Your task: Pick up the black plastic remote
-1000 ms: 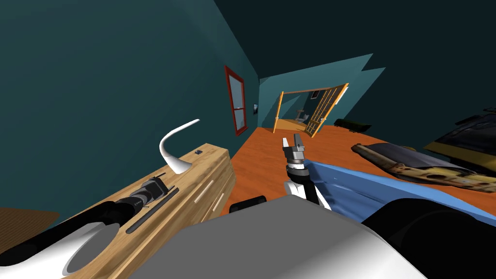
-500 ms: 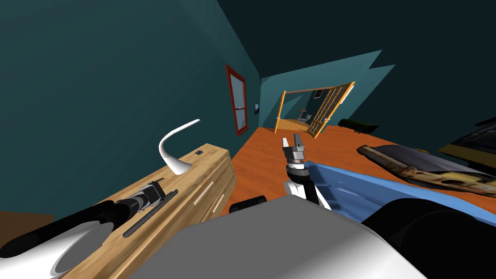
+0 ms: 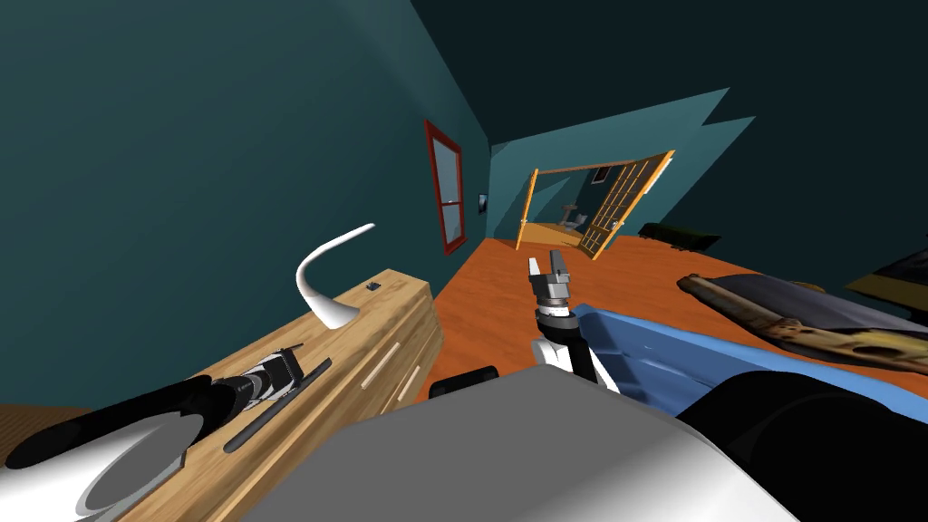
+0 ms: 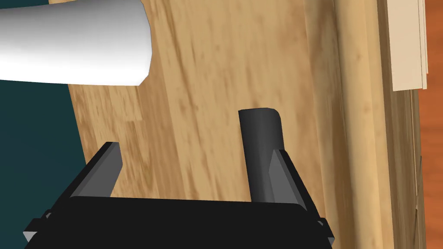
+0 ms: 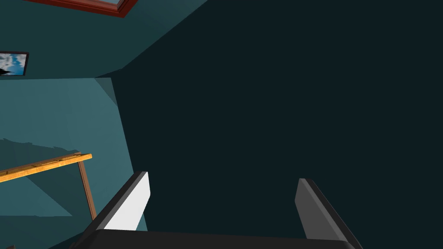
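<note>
Left wrist view puts the left gripper [image 4: 194, 149] low over the wooden top of a dresser [image 4: 203, 78], its two fingers spread wide with bare wood between them. The remote [image 4: 259, 142], a long dark bar, lies flat on that top. It is off to one side of the gap: one finger overlaps its side, and its rounded end pokes out just past that fingertip.

This looks like the approach step, with nothing grasped yet. The next move probably calls for a small sideways shift of the hand to bring the bar into the middle of the gap. After that the hand would need to drop until the fingers straddle its narrow sides, and then close. Closing from this position would likely knock the remote aside or miss it.

In the head view the left arm reaches out low along the dresser, dark forearm nearly level, with the gripper aimed along the top toward a curved white lamp [image 3: 328, 272] standing further on. The remote runs just beside the hand, parallel to the dresser's front edge. The right gripper [image 3: 549, 266] is held upright in front of the chest, idle, fingers spread and holding nothing.
</note>
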